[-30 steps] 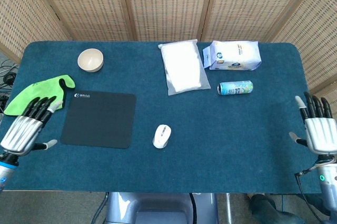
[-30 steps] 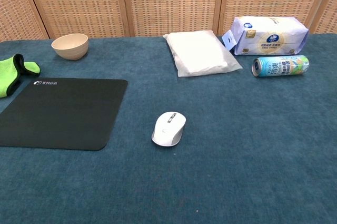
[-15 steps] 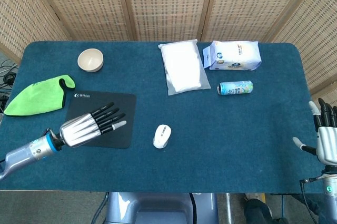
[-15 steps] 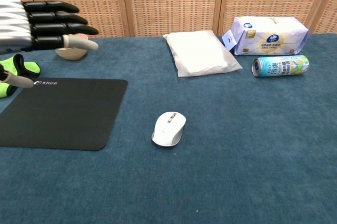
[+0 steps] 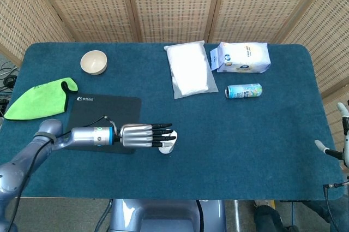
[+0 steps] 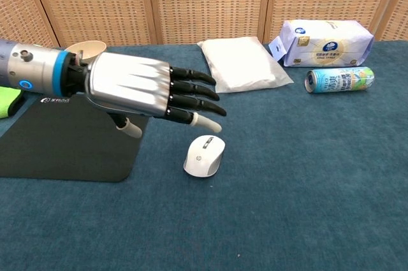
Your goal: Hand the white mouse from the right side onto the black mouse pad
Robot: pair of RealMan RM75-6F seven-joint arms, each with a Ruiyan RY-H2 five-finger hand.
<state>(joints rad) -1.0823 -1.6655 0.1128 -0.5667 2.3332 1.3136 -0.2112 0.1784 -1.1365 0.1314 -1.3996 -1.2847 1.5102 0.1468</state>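
The white mouse (image 6: pixel 204 154) lies on the blue table cover, just right of the black mouse pad (image 6: pixel 70 137). My left hand (image 6: pixel 143 89) reaches in from the left, flat and palm down, holding nothing, and its fingertips (image 6: pixel 207 124) hover just above the mouse. From the head view the left hand (image 5: pixel 143 135) covers most of the mouse (image 5: pixel 167 149), and the mouse pad (image 5: pixel 95 114) lies behind it. My right hand (image 5: pixel 341 144) shows only partly at the right edge, with its fingers apart and nothing in them.
A beige bowl (image 5: pixel 94 61) and a green cloth (image 5: pixel 38 99) sit at the back left. A white plastic bag (image 5: pixel 188 69), a tissue pack (image 5: pixel 242 57) and a lying can (image 5: pixel 244 90) are at the back right.
My left hand has swept right across the mouse pad and now stretches over the mouse. My right hand has slid further off the right edge of the head view.
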